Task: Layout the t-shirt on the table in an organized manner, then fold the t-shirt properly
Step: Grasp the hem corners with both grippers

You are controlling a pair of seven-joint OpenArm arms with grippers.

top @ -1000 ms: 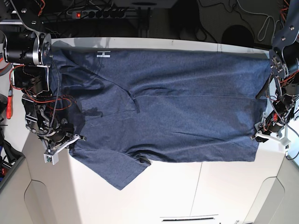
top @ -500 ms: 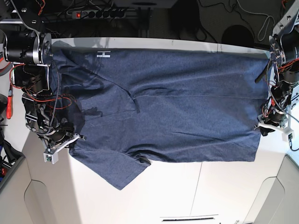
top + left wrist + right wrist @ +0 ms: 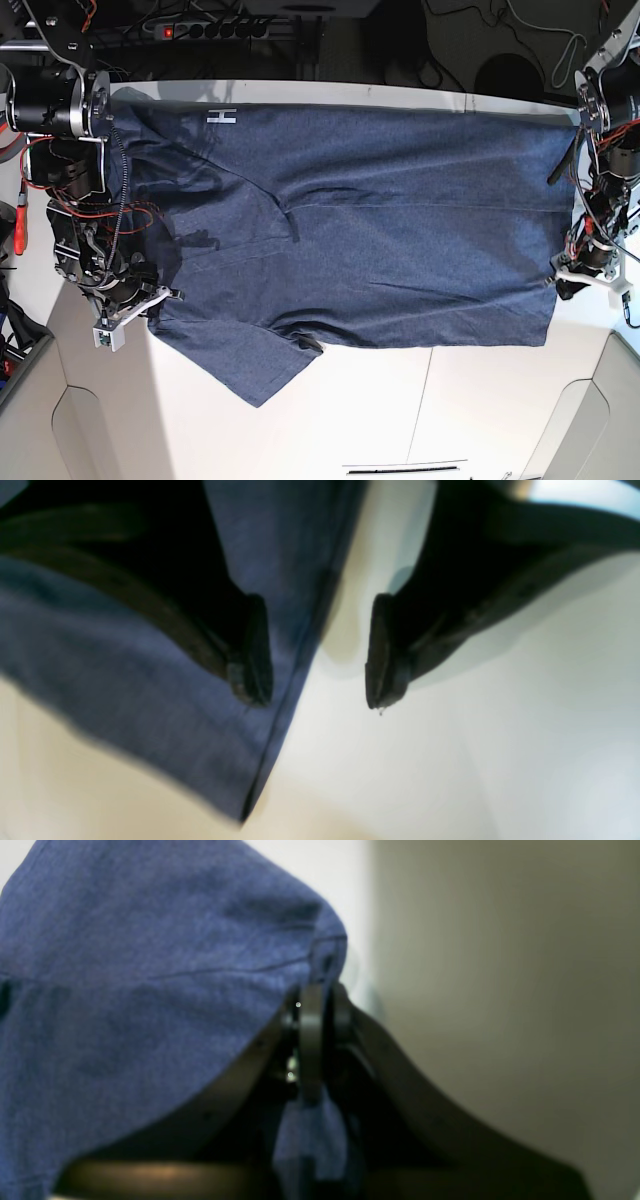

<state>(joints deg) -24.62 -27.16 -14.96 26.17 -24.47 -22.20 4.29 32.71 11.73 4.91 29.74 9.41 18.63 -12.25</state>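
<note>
White letter "H" printed on the t-shirt (image 3: 350,230), near its far edge, beyond the right gripper (image 3: 160,296).

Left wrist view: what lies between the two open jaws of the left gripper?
The hemmed edge of the t-shirt and bare white table lie between the open jaws of the left gripper; nothing else, and no cloth looks pinched.

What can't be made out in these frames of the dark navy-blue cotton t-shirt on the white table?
- Chest lettering: base view shows only a white "H"; the fold of the dark navy-blue cotton t-shirt hides the rest.
- Collar: not identifiable in any view.
- Right gripper contact: blurred, cloth bunched around its fingers.
- Left gripper: blur obscures the hem beneath.
- White table: cut off by the base view's edges.
</note>
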